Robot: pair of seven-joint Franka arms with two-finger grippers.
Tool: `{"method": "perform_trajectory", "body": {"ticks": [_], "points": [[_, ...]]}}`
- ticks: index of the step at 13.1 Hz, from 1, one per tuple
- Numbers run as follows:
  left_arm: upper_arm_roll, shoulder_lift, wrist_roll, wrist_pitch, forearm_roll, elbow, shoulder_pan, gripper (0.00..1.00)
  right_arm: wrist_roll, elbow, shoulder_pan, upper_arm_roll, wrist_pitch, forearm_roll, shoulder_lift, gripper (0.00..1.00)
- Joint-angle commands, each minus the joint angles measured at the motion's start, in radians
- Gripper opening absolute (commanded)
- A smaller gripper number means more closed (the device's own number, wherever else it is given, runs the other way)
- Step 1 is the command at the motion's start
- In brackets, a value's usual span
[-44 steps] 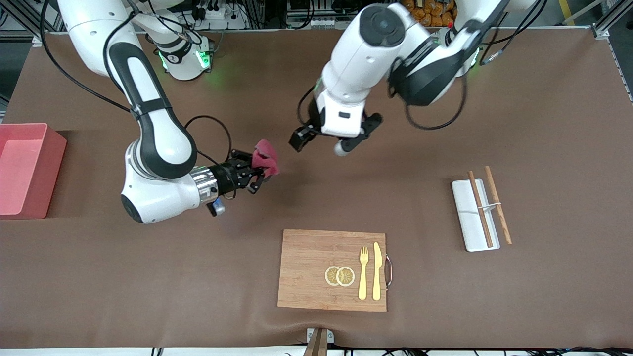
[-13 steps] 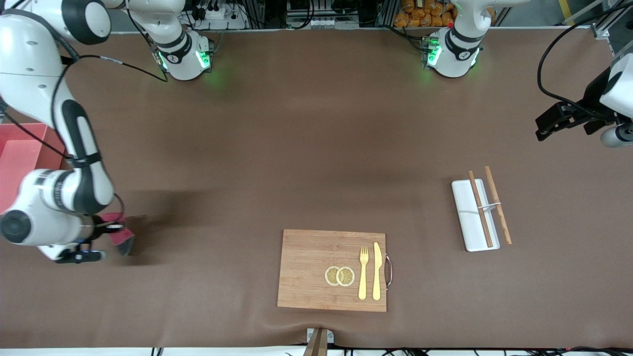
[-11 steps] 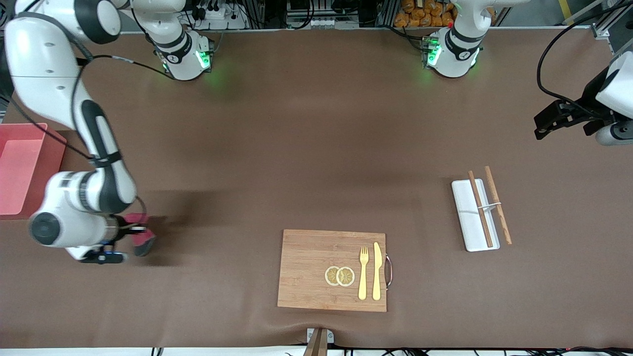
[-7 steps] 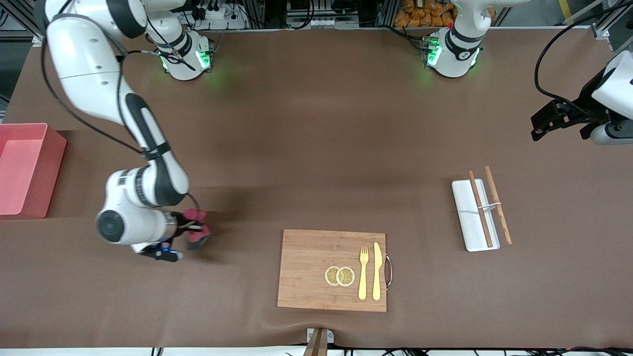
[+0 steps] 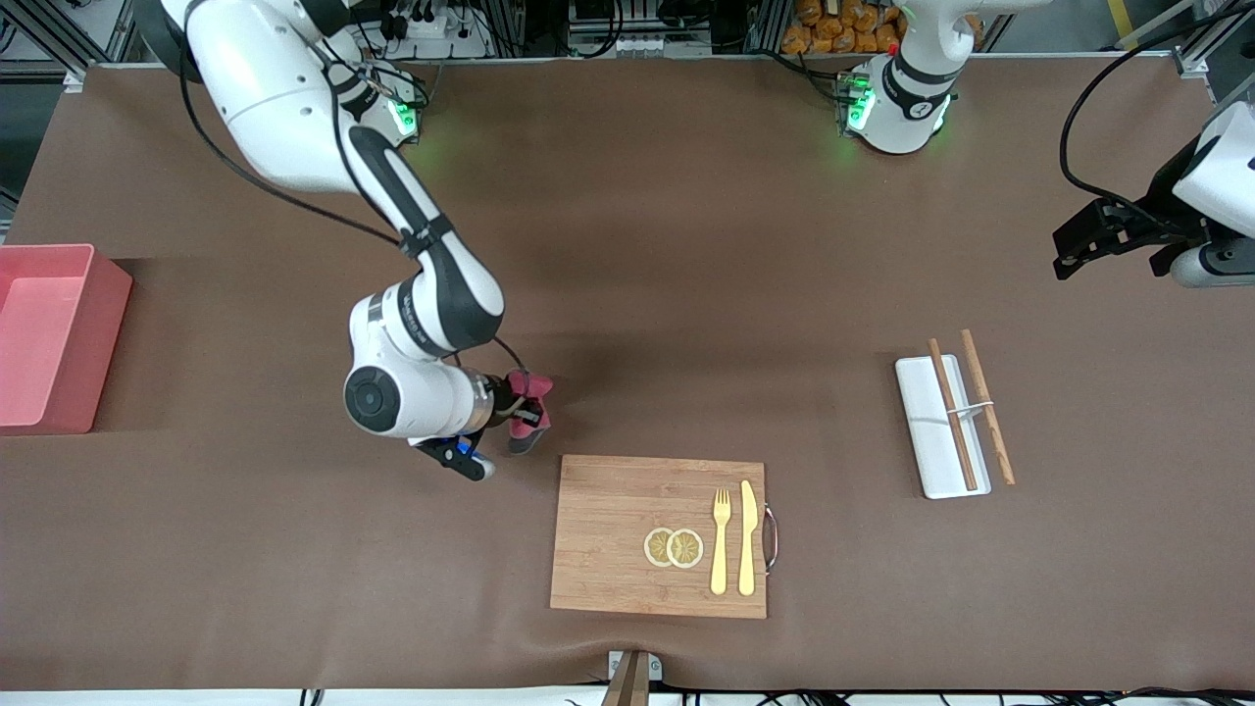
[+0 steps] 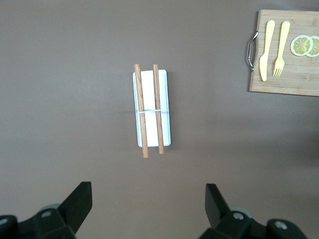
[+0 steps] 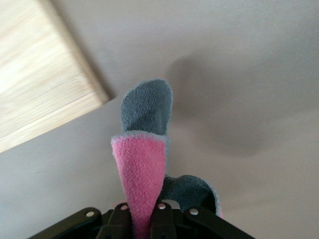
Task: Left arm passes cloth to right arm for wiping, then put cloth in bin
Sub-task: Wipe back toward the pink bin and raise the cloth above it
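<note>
My right gripper [image 5: 512, 412] is shut on the magenta-red cloth [image 5: 529, 407], low over the brown table beside the wooden board's [image 5: 608, 520] corner. In the right wrist view the cloth [image 7: 142, 174] hangs pinched between the fingers [image 7: 119, 221], its dark grey underside folded outward. My left gripper [image 5: 1113, 240] is open and empty, raised over the left arm's end of the table; its wrist view shows the fingertips [image 6: 79, 201] wide apart above the table. The salmon-pink bin [image 5: 44, 333] stands at the right arm's end of the table, empty.
The wooden board carries two lemon slices [image 5: 673, 547], a fork [image 5: 721, 539] and a knife [image 5: 747, 537]. A white tray [image 5: 936, 427] with two brown sticks [image 5: 966, 412] lies toward the left arm's end; it also shows in the left wrist view [image 6: 152, 109].
My right gripper has swept the cloth across the table from near the bin toward the wooden board's corner. The left arm withdrew from the middle to its end earlier and now hardly moves.
</note>
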Motion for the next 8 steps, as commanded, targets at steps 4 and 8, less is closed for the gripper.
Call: {"method": "perform_trajectory", "body": {"ticks": [4,8], "points": [[-0.001,-0.039,0.004,-0.005,-0.036,-0.056,0.006,1.00,-0.210,-0.028,-0.133,-0.071,-0.142,-0.153,-0.119,0.00],[0.001,-0.073,0.001,-0.005,-0.082,-0.107,0.029,1.00,-0.730,-0.020,-0.415,-0.071,-0.260,-0.249,-0.150,0.00]]}}
